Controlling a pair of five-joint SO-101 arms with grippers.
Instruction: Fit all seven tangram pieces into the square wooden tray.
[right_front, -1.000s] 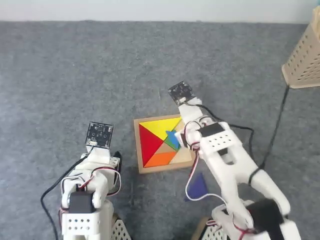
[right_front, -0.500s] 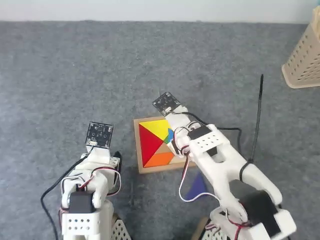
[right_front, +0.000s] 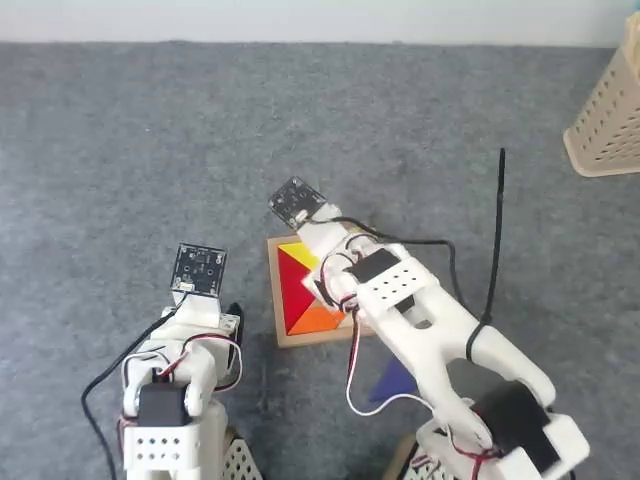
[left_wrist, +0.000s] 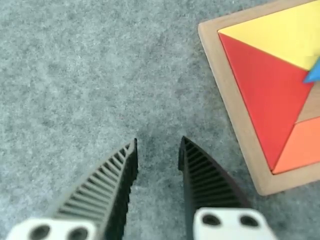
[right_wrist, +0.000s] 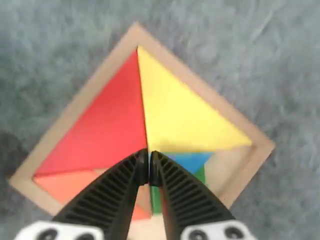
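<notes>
The left gripper (left_wrist: 157, 144) hangs over grey carpet just left of the wooden tray (left_wrist: 233, 100), jaws narrowly parted and empty. The right gripper (right_wrist: 148, 154), jaws pressed together, is above the tray's middle, where the red triangle (right_wrist: 105, 125) meets the yellow triangle (right_wrist: 180, 115). A dark blue piece (right_front: 396, 378) lies on the carpet nearer than the tray.

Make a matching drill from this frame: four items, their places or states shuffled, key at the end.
Items
1. red triangle
2. dark blue piece
3. left gripper
4. right gripper

Places or states
A. shut, above the wooden tray
B. open, over the grey carpet beside the tray
C. in the tray, edge to edge with the yellow triangle
D. on the carpet outside the tray, near the right arm's base

Pairs: 1-C, 2-D, 3-B, 4-A
</notes>
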